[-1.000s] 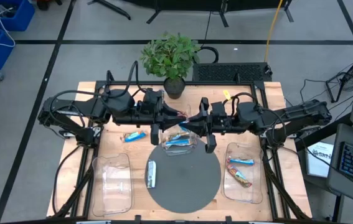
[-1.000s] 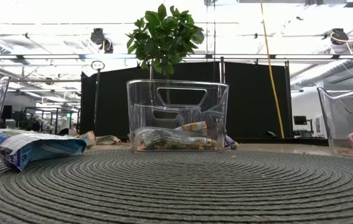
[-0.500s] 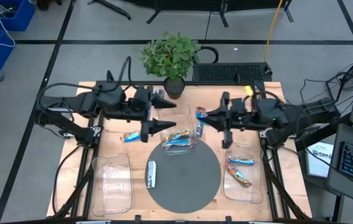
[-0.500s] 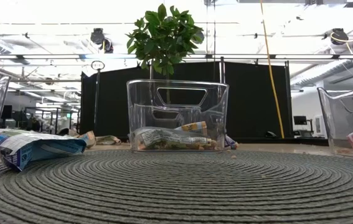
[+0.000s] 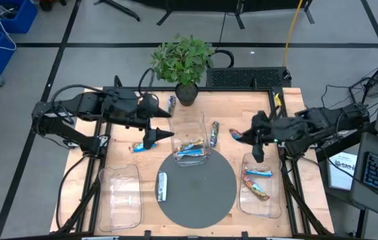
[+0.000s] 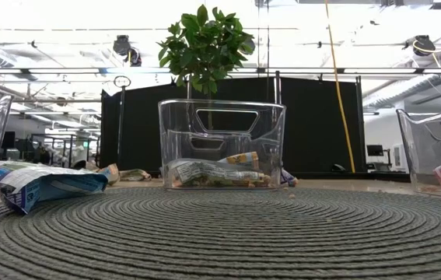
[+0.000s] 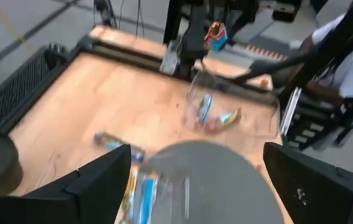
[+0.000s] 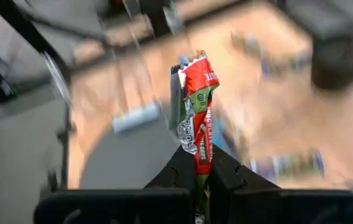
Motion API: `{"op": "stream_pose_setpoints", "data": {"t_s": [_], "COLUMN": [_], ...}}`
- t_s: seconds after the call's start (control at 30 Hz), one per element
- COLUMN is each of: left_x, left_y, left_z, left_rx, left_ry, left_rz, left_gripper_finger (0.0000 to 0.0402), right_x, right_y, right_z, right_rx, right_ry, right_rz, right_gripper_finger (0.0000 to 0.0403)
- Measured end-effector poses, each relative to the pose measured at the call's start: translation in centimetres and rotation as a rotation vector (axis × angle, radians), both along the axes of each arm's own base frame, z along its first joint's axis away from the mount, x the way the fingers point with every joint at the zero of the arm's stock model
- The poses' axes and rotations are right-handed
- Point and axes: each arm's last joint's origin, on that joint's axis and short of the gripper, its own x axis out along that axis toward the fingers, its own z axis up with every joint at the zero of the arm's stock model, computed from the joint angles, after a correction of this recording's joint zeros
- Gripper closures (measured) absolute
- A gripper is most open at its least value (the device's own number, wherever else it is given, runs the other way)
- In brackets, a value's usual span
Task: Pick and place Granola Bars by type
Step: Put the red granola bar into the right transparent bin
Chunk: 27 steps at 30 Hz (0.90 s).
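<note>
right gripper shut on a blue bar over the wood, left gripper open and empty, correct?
Wrong colour: the right gripper is shut on a red-and-green bar, as the right wrist view shows. It is over the wood, and the left gripper is open and empty.

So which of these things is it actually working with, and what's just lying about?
Working with: red granola bar in the right pincer; bars in the middle clear bin; side trays; left pincer, open.

Lying about: potted plant, round grey mat.
</note>
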Motion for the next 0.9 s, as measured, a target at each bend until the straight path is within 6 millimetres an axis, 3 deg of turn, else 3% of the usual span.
{"op": "stream_pose_setpoints", "data": {"t_s": [0.37, 0.6, 0.9], "left_x": [-0.4, 1.1, 2.6], "left_y": [0.1, 0.0, -0.3], "left_z": [-2.0, -6.4, -12.5], "left_rx": [0.037, 0.048, -0.011], "left_ry": [0.16, 0.234, 0.24], "left_rz": [0.028, 0.032, 0.006], "left_gripper_finger": [0.003, 0.0036, 0.0031], "right_x": [-1.6, -1.9, -2.6], "right_y": [2.3, 4.3, 5.9], "right_z": [-3.6, -7.8, -11.6], "right_rx": [0.115, 0.169, 0.267], "right_ry": [0.302, 0.439, 0.53], "right_rz": [-0.038, -0.039, -0.031], "right_gripper_finger": [0.0402, 0.0402, 0.0402]}}
